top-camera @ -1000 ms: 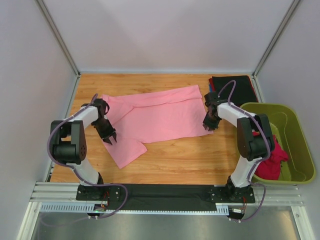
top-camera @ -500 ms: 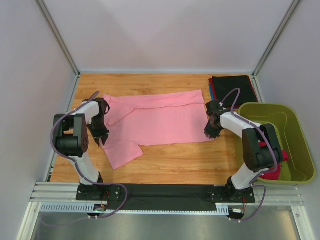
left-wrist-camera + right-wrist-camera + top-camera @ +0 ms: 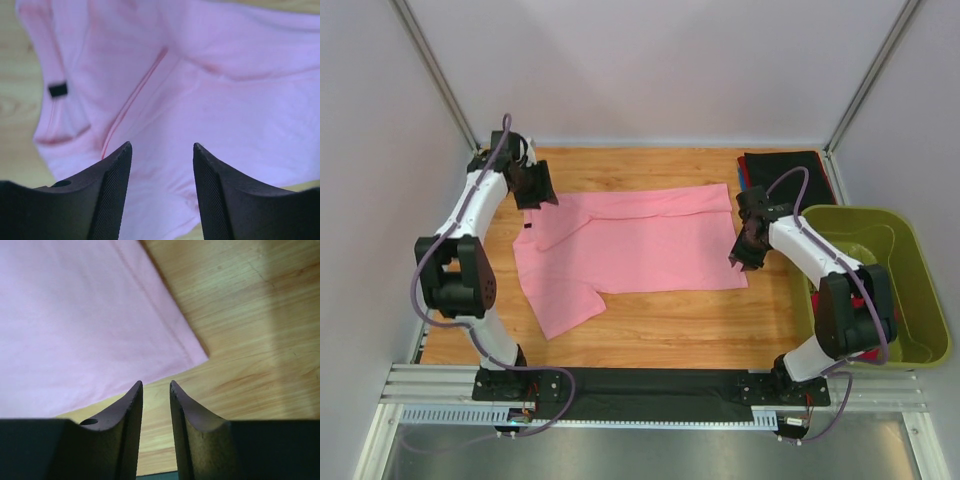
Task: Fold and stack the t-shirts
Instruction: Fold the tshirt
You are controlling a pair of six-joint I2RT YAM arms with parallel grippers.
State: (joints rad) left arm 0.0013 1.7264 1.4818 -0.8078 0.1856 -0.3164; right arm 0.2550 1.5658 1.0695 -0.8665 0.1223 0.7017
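Surface: wood table (image 3: 660, 320), white walls (image 3: 660, 70).
Your right: olive-green tub (image 3: 905, 265), black folded t-shirt (image 3: 790, 175).
Left gripper (image 3: 162, 147): jaws parted, near pink t-shirt (image 3: 640, 245).
Right gripper (image 3: 156, 385): barely parted, empty.

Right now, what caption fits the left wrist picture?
Open left gripper hovering over the light pink t-shirt spread on the wooden table.

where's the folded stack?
Top view: the folded stack lies in the far right corner of the table, behind the green tub, right of the pink shirt.
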